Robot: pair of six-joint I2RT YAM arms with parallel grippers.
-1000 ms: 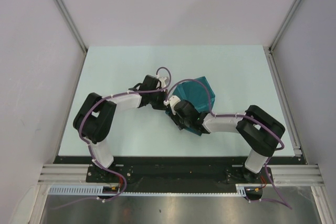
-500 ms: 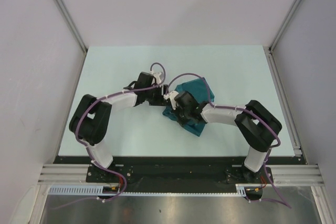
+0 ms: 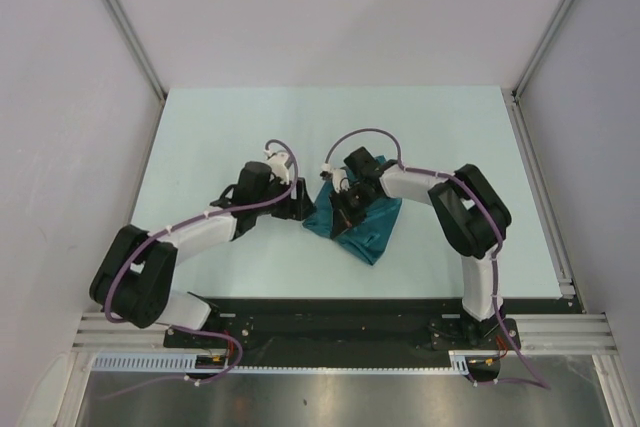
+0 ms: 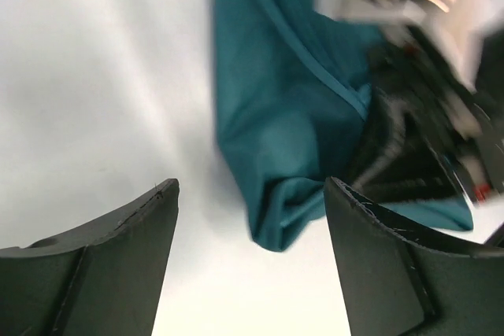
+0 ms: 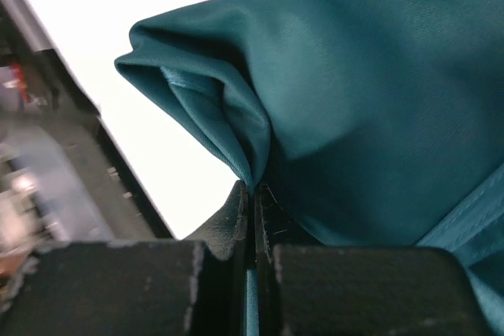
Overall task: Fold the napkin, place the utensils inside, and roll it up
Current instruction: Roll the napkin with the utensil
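The teal napkin [image 3: 362, 227] lies bunched and folded over near the table's middle. My right gripper [image 3: 345, 209] is shut on a fold of the napkin [image 5: 354, 100]; in the right wrist view the cloth is pinched between the closed fingertips [image 5: 253, 191]. My left gripper [image 3: 300, 203] stands just left of the cloth, open. In the left wrist view a drooping corner of the napkin [image 4: 276, 139] hangs ahead of the left gripper [image 4: 250, 186], touching neither finger [image 4: 118, 249]. The utensils are out of view.
The pale table [image 3: 220, 127] is boxed in by white walls at the back and both sides, with metal rails [image 3: 535, 162] along the right edge. The arms' bases stand on the black strip [image 3: 330, 322] at the near edge.
The left gripper has opened, let go of the napkin and drawn back to the left. The right gripper has shut on the cloth and turned, almost in place.
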